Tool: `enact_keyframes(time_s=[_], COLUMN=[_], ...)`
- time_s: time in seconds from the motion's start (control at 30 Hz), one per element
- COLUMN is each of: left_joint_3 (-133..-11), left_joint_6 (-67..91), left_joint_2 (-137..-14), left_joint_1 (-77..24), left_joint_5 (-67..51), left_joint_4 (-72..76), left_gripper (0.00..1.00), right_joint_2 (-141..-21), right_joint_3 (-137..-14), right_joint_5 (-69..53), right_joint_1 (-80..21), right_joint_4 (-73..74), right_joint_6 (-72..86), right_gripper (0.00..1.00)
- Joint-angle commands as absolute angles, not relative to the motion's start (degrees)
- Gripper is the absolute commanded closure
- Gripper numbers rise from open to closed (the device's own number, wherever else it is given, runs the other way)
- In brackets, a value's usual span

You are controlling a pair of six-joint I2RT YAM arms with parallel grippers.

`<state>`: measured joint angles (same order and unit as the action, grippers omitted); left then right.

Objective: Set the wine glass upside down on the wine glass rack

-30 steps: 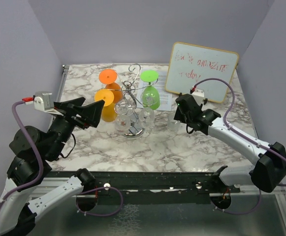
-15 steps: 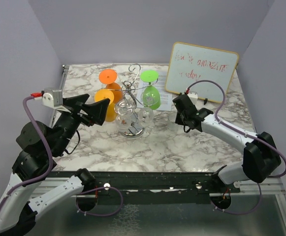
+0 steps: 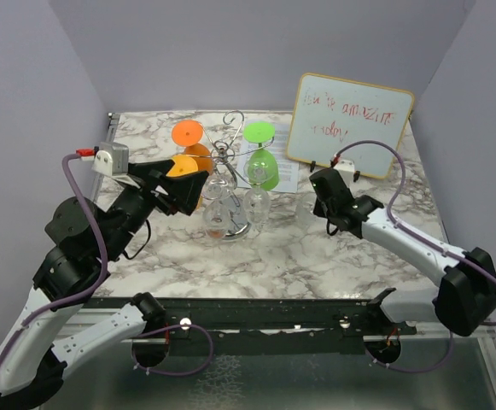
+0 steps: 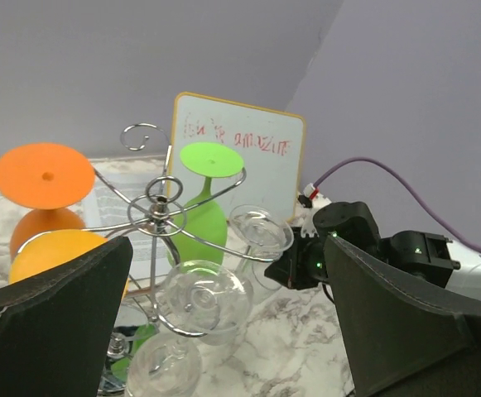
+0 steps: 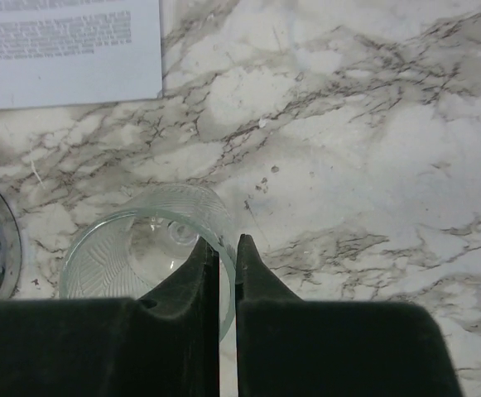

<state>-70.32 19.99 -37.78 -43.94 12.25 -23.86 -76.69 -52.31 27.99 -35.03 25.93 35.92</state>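
Right hand [image 5: 228,246]: just closed from wide onto rim of clear wine glass [image 5: 124,248], upright on desk [image 5: 389,124] near wine glass rack [image 3: 227,162]; grasp made, lift and inversion pending; left hand [image 3: 186,190] wide open, empty.

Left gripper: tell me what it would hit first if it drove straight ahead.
Most likely the clear glass hanging on the wine glass rack, between the open fingers of the left gripper. Depth is unclear; the orange glass beside it may be nearer.
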Motion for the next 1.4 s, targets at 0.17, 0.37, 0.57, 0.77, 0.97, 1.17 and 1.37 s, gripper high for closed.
enact_keyframes(time_s=[0.17, 0.37, 0.57, 0.77, 0.97, 1.17, 1.37], left_joint_3=[-74.99, -80.07, -83.5, -83.18, -82.28, -82.09, -81.95], left_joint_6=[30.66, 39.96, 45.28, 51.96, 60.71, 67.3, 72.57], left_joint_2=[-47.22, -55.31, -61.24, -64.86, -68.16, -72.09, -76.09], left_joint_1=[-43.95, -43.95, -43.95, -43.95, -43.95, -44.01, -45.56], left_joint_5=[1.48, 0.09, -3.23, -5.35, -7.33, -11.66, -15.88], left_joint_4=[-16.7, -15.35, -10.85, -4.57, 2.04, 7.72, 14.0], left_gripper=[0.01, 0.01, 0.01, 0.01, 0.01, 0.01, 0.01], right_joint_2=[-58.64, -49.14, -40.1, -36.92, -37.66, -39.21, -41.83], right_joint_3=[-46.19, -42.9, -36.2, -34.42, -33.71, -35.39, -37.16], right_joint_5=[41.28, 45.25, 44.08, 37.17, 28.57, 20.58, 15.59], right_joint_1=[-34.8, -34.86, -34.85, -34.83, -34.83, -34.81, -34.83], right_joint_4=[9.81, -1.62, -22.5, -36.38, -50.6, -56.7, -60.35], right_joint_6=[33.76, 28.95, 20.33, 18.15, 18.94, 22.86, 25.69], right_gripper=[0.99, 0.99, 0.99, 0.99, 0.99, 0.99, 0.99])
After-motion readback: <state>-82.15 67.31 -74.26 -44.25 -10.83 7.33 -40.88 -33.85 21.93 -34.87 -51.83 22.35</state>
